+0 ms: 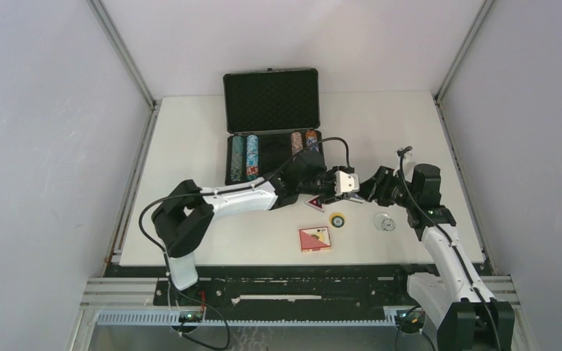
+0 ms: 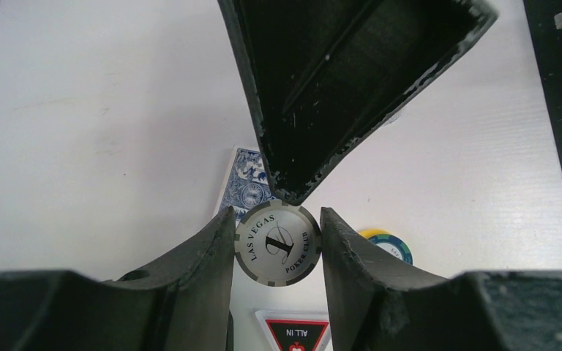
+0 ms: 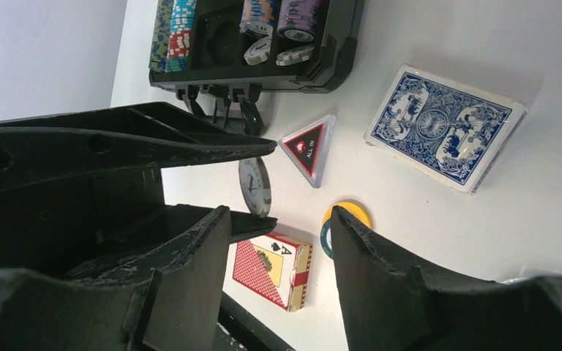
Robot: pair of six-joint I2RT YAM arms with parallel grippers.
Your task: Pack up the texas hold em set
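The black briefcase (image 1: 271,101) stands open at the back of the table, with rows of chips (image 1: 245,157) in its base. My left gripper (image 2: 276,217) is shut on a grey-white Las Vegas Poker Club chip (image 2: 276,243), held by its edges above the table. My right gripper (image 3: 279,219) faces it, open with nothing in its jaws. One right fingertip (image 2: 293,186) is at the chip's top edge. In the right wrist view the chip (image 3: 255,186) shows edge-on just beyond my right fingertips. In the top view the two grippers, left (image 1: 334,191) and right (image 1: 364,189), meet tip to tip.
On the table below lie a blue deck (image 3: 443,128), a red deck (image 1: 315,238), a triangular ALL IN button (image 3: 307,144) and a yellow-and-blue round chip (image 1: 336,219). A clear round disc (image 1: 385,222) sits to their right. The table's front edge runs just beyond the red deck.
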